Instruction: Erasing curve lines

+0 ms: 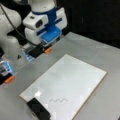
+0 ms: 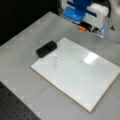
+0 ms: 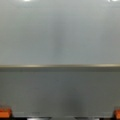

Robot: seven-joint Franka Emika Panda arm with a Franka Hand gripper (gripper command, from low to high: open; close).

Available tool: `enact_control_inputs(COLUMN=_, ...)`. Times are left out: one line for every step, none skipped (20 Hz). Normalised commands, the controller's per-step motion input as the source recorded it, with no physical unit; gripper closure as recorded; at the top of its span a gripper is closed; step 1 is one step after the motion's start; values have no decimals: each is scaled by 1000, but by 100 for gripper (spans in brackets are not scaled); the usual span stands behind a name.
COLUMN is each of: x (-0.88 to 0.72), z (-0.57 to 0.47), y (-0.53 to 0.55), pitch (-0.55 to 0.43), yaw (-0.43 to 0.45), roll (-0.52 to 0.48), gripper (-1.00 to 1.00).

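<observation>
In a front view, the gripper (image 1: 42,51) is seen at the upper left, over the grey table (image 1: 100,53) and off the far corner of the white board (image 1: 72,77). It holds nothing; orange-tipped fingers (image 1: 47,50) are seen below the blue and white wrist. The curve lines (image 1: 58,100) are found near the board's bottom edge, unerased, just to the right of the black eraser (image 1: 38,108), which lies on the board's lower left corner.

In a front view from the opposite side, the gripper (image 2: 86,27) is placed at the top, beyond the board's (image 2: 82,75) far edge, well apart from the curve lines (image 2: 54,63). The eraser (image 2: 46,48) rests at the board's left corner, near the lines' upper end.

In the wrist view, the board (image 3: 60,35) fills the upper half, its edge running across the middle, with the table (image 3: 60,87) below. Orange fingertips (image 3: 5,113) are seen at both bottom corners, so the jaws are spread wide. The lines and eraser are not shown here.
</observation>
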Motion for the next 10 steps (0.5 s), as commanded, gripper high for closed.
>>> enact_control_inputs(x=5, z=-6, y=-13, pitch=29, yaw=159, roll=-8, gripper=-100)
enact_control_inputs(x=9, z=-10, y=-21, pitch=26, yaw=169, roll=-10, gripper=-100)
enact_control_inputs(x=11, z=-12, y=-26, pitch=25, yaw=172, roll=-11, gripper=-100)
enact_control_inputs(x=14, z=-17, y=-36, pitch=1, yaw=170, roll=-16, gripper=-100)
enact_control_inputs(x=20, z=-21, y=-55, pitch=-9, yaw=164, roll=-14, gripper=-100)
enact_control_inputs(x=25, z=-24, y=-68, pitch=-11, yaw=152, roll=-13, gripper=-100)
enact_control_inputs(x=33, z=-24, y=-91, pitch=-15, yaw=148, roll=-12, gripper=-100)
enact_control_inputs(x=43, z=-22, y=-125, pitch=-15, yaw=144, roll=-9, gripper=-100)
enact_control_inputs(x=50, z=-21, y=-144, pitch=-15, yaw=135, roll=-8, gripper=-100)
enact_control_inputs(x=60, z=-21, y=-175, pitch=-19, yaw=132, roll=-3, gripper=-100)
